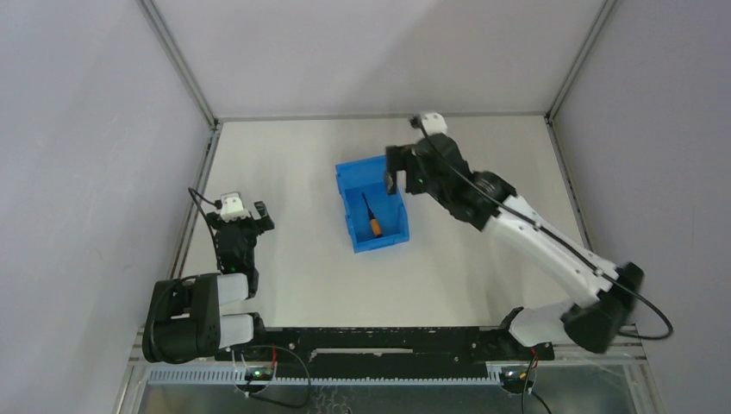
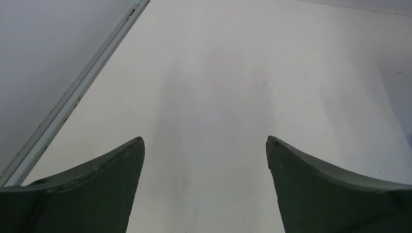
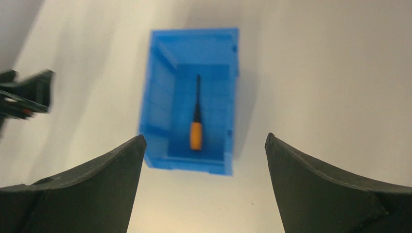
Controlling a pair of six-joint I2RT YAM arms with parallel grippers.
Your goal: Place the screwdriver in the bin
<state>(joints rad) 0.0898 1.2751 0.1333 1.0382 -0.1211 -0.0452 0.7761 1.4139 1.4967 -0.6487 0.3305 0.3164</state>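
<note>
Nearest the bases, the left gripper (image 2: 205, 141) is seen over the table (image 1: 284, 267) at the left side, well apart from the work, its jaws spread wide with nothing between them. No part in the task is judged to be asked of it at this point. Further out, near the middle of the table, the bin (image 1: 347, 226) stands upright, and the screwdriver (image 3: 196, 122) lies flat on its floor, wholly inside the walls and along the bin's long axis. Above the bin, toward its far right corner in the top view, the right gripper (image 3: 205, 140) is pointed down at it, jaws parted wide and empty; the screwdriver is touched by neither finger and lies well below them. From this the step in hand is judged to be the very end of the placing: the tool is in the bin and no grip is on it, so the task is taken to be done in all but the retreat. The next move, it is judged, calls only for the right arm to be lifted and drawn back toward its base without the bin's rim or far wall being clipped, since a knock might well shift a plastic bin of this kind. As to the screwdriver itself, a short orange handle is seen at the end toward the bases, and a thin black shaft runs from it toward the far wall. It is somewhat shorter than the bin's floor and lies roughly midway between the long walls — the tip is too small for its type to be told
</note>
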